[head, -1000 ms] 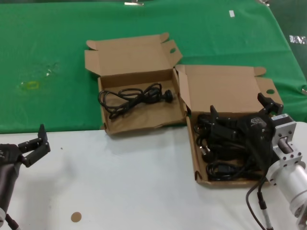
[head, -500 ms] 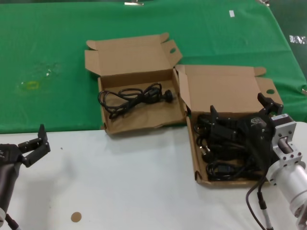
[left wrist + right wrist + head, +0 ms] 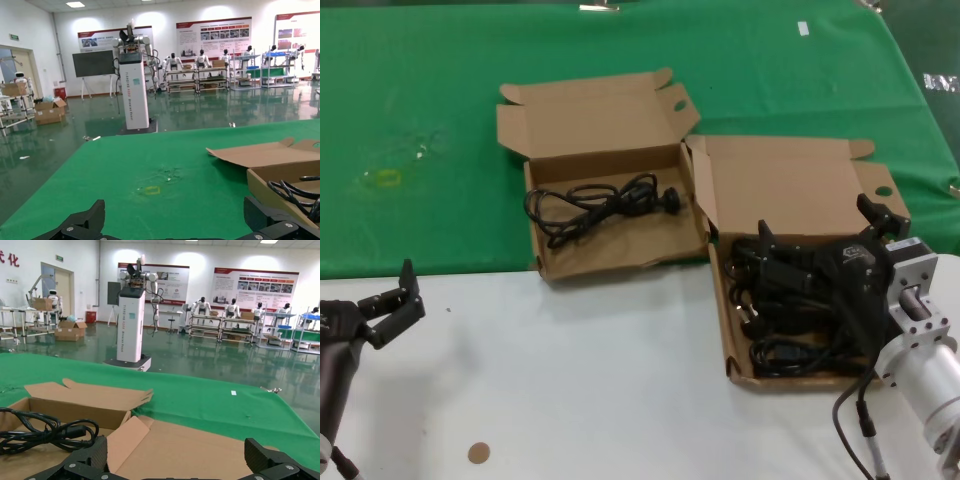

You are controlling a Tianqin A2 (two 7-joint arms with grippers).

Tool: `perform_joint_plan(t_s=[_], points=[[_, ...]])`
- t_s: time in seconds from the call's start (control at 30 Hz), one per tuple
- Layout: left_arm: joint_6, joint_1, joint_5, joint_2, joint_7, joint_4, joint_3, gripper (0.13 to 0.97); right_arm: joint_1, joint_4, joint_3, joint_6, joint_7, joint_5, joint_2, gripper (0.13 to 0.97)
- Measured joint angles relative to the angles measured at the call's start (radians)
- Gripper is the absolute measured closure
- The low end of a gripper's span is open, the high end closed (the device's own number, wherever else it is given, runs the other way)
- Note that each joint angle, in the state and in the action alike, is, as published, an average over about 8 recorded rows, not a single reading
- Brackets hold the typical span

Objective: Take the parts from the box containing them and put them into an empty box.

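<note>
Jaws spread, unmoved — right gripper [image 3: 817, 228] over cords [image 3: 790, 315].

Head camera looks down on both boxes; low wrist cameras face the hall, sharing the smaller box [image 3: 610, 245].

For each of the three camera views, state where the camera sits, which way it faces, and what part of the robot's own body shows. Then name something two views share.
Head view: high, looking forward and down; left gripper open over white table, right gripper open over larger box.
Left wrist view: low, facing across green cloth into hall; own fingertips show.
Right wrist view: low over larger box, facing hall; own fingertips show.
Shared: smaller box with one cord, in all three.
</note>
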Motion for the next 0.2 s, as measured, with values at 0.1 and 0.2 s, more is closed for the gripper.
perform_joint_plan(t_s=[0.1, 0.2], points=[[0.000, 0.000, 0.000, 0.000, 0.000, 0.000, 0.000, 0.132, 0.000, 0.000, 0.000, 0.000, 0.000, 0.000, 0.000, 0.129], [0.000, 0.000, 0.000, 0.000, 0.000, 0.000, 0.000, 0.132, 0.000, 0.000, 0.000, 0.000, 0.000, 0.000, 0.000, 0.129]])
